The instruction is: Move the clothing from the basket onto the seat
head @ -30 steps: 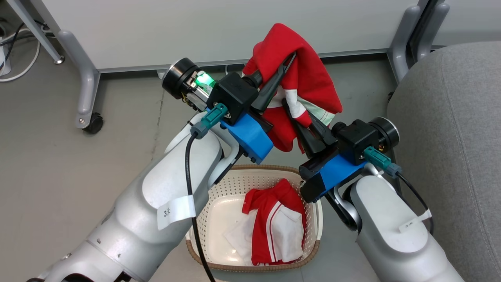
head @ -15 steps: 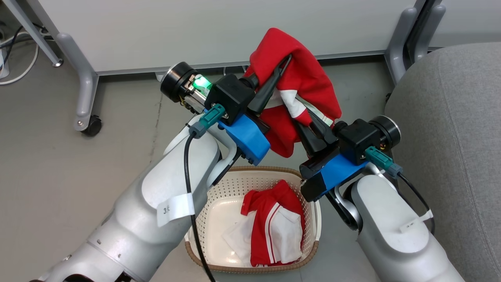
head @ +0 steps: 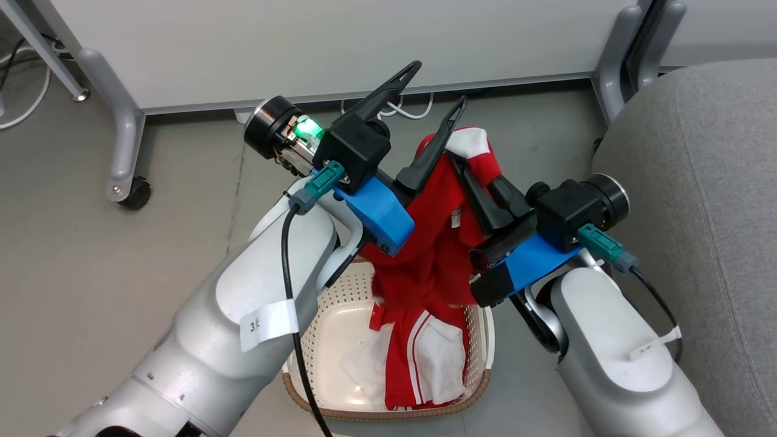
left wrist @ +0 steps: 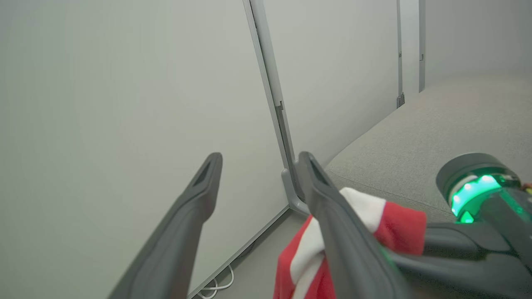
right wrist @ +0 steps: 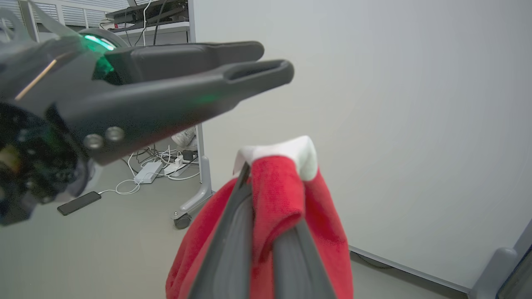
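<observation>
— How is the right gripper (head: 479, 182) set?
— Pinched tight on a red garment (head: 434, 267), close to its white-edged top. The cloth folds over the fingertips and hangs straight down beneath the hand.
— And the left gripper (head: 438, 85)?
— Spread wide, with nothing between its fingers. It sits just to the left of the right one, fingers pointing up and away. Its nearer finger lies along the garment's upper edge. Whether it actually touches the cloth is hard to say from here.
— Where is the basket (head: 340, 328)?
— Directly below both hands, on the floor. More red and white clothing (head: 425, 358) lies in it, under the hanging piece.
— And the seat (head: 698, 182)?
— Off to the right of the right gripper, apart from it.
</observation>
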Available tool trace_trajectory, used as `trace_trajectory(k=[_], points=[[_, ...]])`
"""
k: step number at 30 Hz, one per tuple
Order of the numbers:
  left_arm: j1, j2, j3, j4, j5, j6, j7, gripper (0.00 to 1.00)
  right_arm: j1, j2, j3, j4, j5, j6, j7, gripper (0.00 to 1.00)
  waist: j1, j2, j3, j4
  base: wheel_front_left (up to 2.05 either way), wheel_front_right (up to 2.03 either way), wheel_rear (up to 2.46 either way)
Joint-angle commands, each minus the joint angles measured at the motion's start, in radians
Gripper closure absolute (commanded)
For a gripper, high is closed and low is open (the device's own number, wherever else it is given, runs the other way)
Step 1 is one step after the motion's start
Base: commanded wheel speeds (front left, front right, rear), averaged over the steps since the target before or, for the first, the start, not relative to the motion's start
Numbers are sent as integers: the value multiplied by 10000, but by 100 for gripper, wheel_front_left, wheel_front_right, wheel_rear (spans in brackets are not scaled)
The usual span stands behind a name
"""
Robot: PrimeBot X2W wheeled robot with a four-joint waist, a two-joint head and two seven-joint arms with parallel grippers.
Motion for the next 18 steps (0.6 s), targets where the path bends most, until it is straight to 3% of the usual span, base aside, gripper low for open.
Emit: trace_trajectory(k=[1,8,18], points=[[127,71,75,9,29,-8,-29,0,142,-27,-120,-94,62,1,-6,100,0,0,65,-66,0,0,0],[165,190,95,-76,102,-9,-29,0,361,-27,-774,-403,-56,1,-6,100,0,0,362,-523,0,0,0],[172,415,-270,-218,153,-10,-29,0,802,-20,-2006,-1461,-447,1,-8,100,0,0,933,-1872,0,0,0]])
